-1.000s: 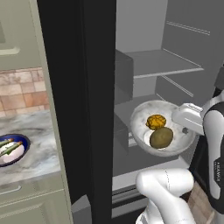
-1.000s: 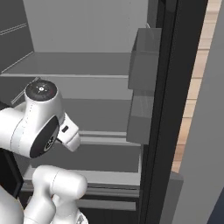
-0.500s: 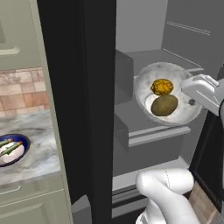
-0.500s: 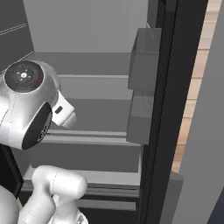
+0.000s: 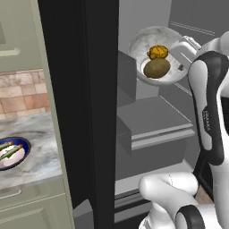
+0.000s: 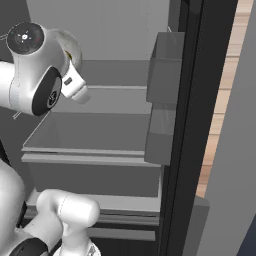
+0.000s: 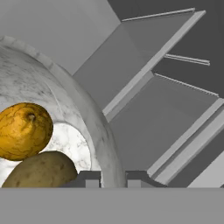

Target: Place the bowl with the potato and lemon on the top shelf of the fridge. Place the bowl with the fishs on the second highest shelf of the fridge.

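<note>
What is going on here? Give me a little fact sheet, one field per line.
Gripper: shut on the rim of the marbled bowl
In the bowl: potato and lemon
Bowl position: held up inside the open fridge, not resting on a shelf
Left on the counter: blue-rimmed bowl with fish

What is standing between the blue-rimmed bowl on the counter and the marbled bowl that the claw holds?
In the left base view, the fridge's black frame stands between the blue-rimmed bowl and the marbled bowl.
</note>
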Tool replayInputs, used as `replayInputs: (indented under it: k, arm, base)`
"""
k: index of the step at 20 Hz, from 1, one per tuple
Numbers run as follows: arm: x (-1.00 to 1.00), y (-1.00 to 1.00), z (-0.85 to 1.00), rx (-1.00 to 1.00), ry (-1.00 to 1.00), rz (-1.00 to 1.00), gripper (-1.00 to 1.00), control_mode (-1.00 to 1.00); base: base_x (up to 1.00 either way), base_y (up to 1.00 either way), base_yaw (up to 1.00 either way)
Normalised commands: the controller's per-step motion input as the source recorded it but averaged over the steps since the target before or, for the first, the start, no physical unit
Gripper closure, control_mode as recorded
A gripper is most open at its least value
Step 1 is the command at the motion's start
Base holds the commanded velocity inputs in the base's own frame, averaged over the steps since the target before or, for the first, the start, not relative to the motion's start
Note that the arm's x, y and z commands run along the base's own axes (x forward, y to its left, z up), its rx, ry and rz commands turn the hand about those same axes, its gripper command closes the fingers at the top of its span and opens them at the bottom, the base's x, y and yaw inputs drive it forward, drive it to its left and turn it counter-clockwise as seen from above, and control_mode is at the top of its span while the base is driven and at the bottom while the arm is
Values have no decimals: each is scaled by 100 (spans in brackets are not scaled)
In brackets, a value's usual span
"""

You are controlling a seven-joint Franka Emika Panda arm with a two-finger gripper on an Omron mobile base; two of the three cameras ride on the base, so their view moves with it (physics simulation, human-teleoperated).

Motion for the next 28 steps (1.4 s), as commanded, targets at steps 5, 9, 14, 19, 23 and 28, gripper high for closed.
replayInputs:
  k: [5, 9, 14, 19, 23, 28]
  arm:
    - [100, 13, -2, 0, 1, -17, 100, -100]
    - [95, 0, -40, 0, 9, -15, 100, -100]
    - [96, 0, -36, 0, 6, -13, 100, -100]
    - [96, 0, 0, 3, 0, -11, 100, -100]
    - [46, 0, 0, 0, 0, -4, -100, -100]
    - [-27, 0, 7, 0, -8, 0, -100, -100]
  base:
    - [0, 0, 0]
    - [0, 0, 0]
    - [0, 0, 0]
    - [0, 0, 0]
    - [0, 0, 0]
    - [0, 0, 0]
